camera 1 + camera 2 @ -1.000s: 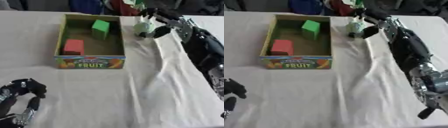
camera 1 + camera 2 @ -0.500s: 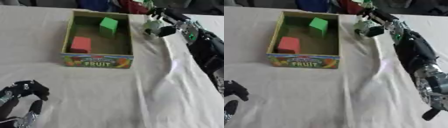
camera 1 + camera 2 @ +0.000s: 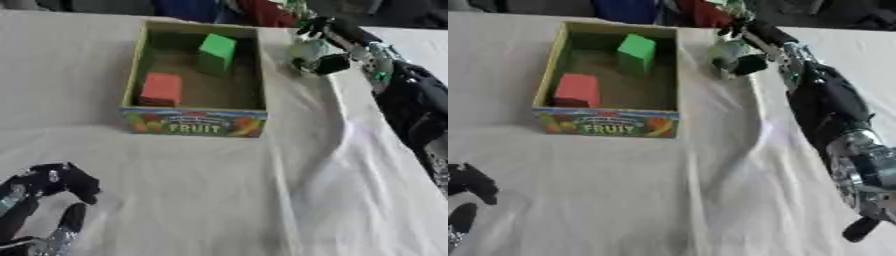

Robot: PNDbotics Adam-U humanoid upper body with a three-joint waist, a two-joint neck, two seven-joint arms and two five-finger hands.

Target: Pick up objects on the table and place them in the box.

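Two blocks already sit in the box (image 3: 194,122), a green block (image 3: 215,51) at its far end and a red block (image 3: 161,88) along its left wall. One pale round object (image 3: 306,50) is left, the right hand (image 3: 325,46) closing around it just beyond the box's far-right corner. Left hand (image 3: 48,187) hangs still above the table's near-left corner.

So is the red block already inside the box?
Yes, the red block lies on the floor of the box, near its left wall, with the green block further back.
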